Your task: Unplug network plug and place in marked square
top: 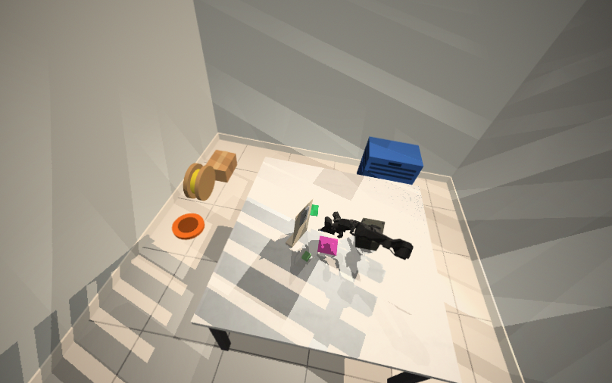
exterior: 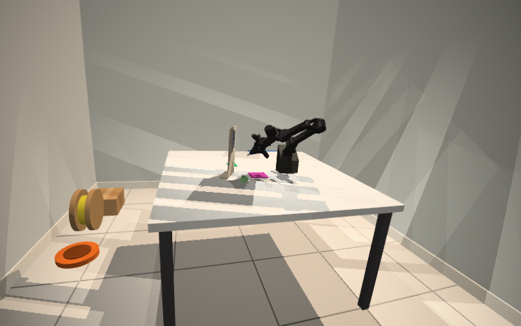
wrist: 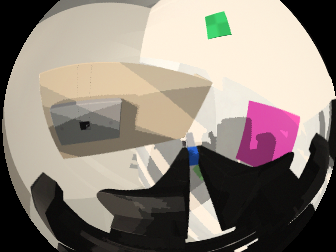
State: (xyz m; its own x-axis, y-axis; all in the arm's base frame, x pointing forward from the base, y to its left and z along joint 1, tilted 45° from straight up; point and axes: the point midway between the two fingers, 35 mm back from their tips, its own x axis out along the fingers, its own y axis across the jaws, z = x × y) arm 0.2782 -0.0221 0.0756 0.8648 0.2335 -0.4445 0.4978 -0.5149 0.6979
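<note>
The plug (wrist: 193, 155) was out, pinched in the hand (top: 323, 230) (exterior: 249, 153) (wrist: 193, 148). Putting it down in the marked square and letting go were left.

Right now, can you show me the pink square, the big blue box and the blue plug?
Pink square (top: 333, 242) (exterior: 253, 174) (wrist: 280, 124): top, exterior and wrist views, its flat face.
Blue box (top: 393, 151): top view, its upper side.
Blue plug (wrist: 193, 156): wrist view, its body between the fingertips.
</note>
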